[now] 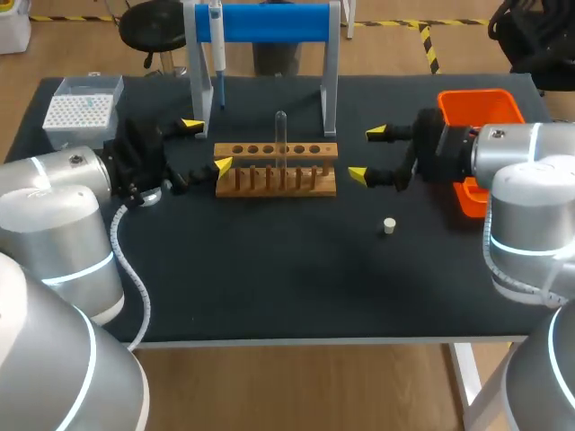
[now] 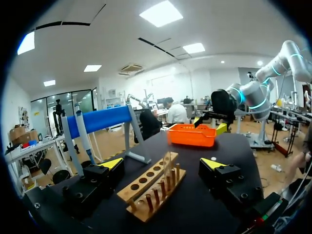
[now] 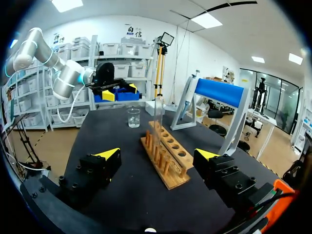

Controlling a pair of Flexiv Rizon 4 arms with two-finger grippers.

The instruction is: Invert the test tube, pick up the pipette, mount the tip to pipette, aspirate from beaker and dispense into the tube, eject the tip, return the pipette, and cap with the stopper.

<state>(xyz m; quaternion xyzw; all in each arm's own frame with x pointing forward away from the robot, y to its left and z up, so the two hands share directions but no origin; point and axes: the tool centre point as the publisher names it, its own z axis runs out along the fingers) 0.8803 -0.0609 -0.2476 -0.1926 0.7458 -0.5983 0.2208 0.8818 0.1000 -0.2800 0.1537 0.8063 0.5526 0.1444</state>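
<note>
A clear test tube point(image 1: 280, 139) stands upright in the wooden rack point(image 1: 276, 169) at mid-table, its rounded end apparently on top. My left gripper point(image 1: 207, 145) is open at the rack's left end, and my right gripper point(image 1: 367, 154) is open at its right end; neither touches anything. In the left wrist view the tube point(image 2: 167, 163) and rack point(image 2: 151, 187) lie ahead between the open fingers. The pipette point(image 1: 217, 54) hangs on the blue stand point(image 1: 269, 22) behind the rack. A small white stopper point(image 1: 389, 226) lies in front of the right gripper. The beaker point(image 3: 133, 117) stands beyond the rack's far end in the right wrist view.
A white tip box point(image 1: 83, 109) sits at the back left behind my left arm. An orange bin point(image 1: 481, 108) stands at the back right, partly hidden by my right arm. The stand's grey legs point(image 1: 329, 90) rise just behind the rack.
</note>
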